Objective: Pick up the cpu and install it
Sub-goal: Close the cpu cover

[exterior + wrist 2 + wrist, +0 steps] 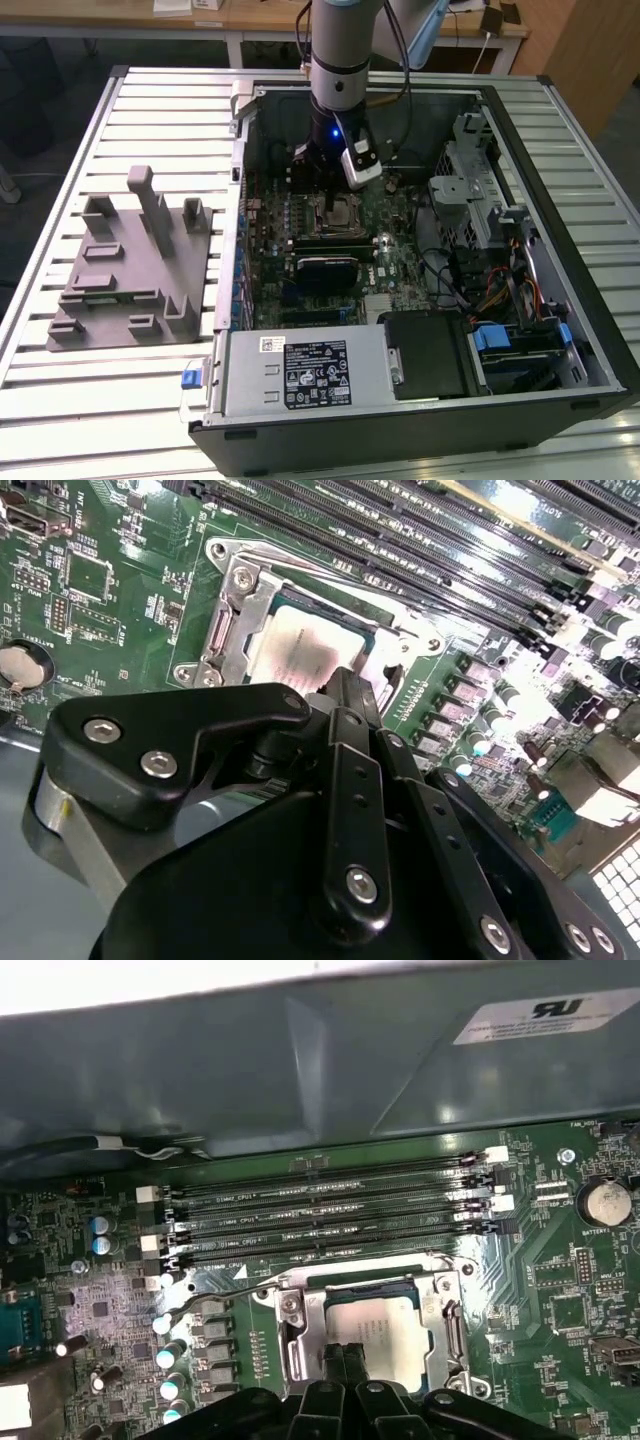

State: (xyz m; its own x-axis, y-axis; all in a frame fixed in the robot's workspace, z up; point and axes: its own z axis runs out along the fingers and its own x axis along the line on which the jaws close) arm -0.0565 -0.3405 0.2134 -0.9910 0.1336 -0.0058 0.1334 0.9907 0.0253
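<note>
On the slatted table, an open case lay with its board facing up. Grey block sat on the table at the exterior view's left, just beside the case and well apart from the arm. Arm came straight down into the case, over the upper middle of the board, with a blue light glowing at its wrist. Silver box sat at the case's near edge. Bundled cables ran along the exterior view's right.

Cpu lay flat in the socket, pale silver top up, metal frame on all sides. It looked level, not tilted. Gripper hung directly over it, near one edge of the chip. Fingers were together, tips meeting in a narrow black point, nothing between them. Could not tell whether the tips touched the cpu's top or stood just above it.

Thin wire lever lay beside the socket. Four long black slots ran parallel just beyond the socket, between it and the case wall. Coin cell sat well apart from the socket. The second wrist view showed the same pale top past the gripper's black links.
</note>
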